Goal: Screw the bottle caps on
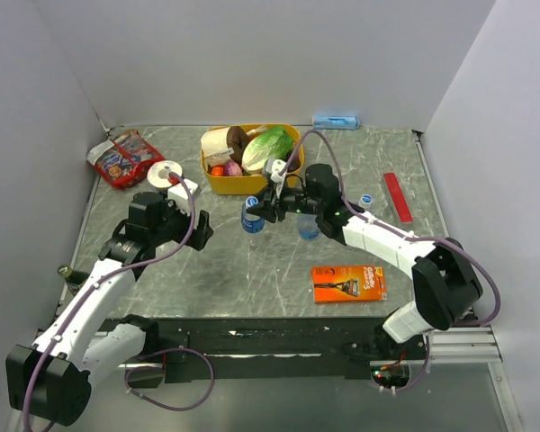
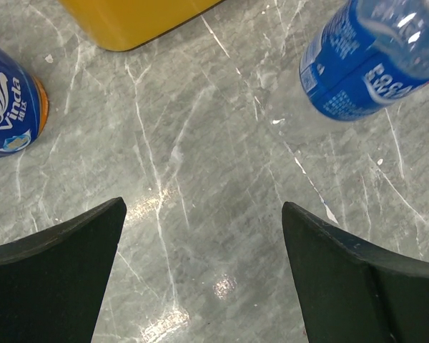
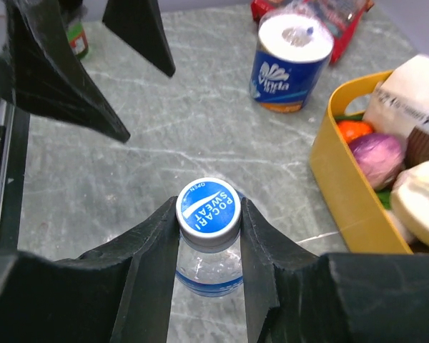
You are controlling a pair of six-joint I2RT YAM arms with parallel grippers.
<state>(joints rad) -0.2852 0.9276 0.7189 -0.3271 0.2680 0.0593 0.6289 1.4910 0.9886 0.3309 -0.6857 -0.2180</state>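
A clear bottle [image 1: 252,221] with a blue label stands upright in front of the yellow basket. It carries a blue cap [image 3: 208,207]. My right gripper [image 3: 208,211] is shut on that cap from both sides, seen from above in the top view [image 1: 259,209]. A second bottle [image 1: 309,226] stands just right of it under the right arm. A light-blue pack [image 1: 335,121] lies at the back wall. A third bottle with a blue cap [image 1: 366,199] stands on the table to the right. My left gripper [image 2: 204,214] is open and empty, well above bare table left of the held bottle [image 2: 372,57].
A yellow basket [image 1: 218,184] of vegetables stands behind the bottles. A Vinda tissue roll [image 3: 289,61] and a red snack bag [image 1: 124,158] are at the left back. An orange razor pack [image 1: 347,283] lies in front, a red ruler [image 1: 398,196] at the right. A green bottle [image 1: 65,272] stands at the left edge.
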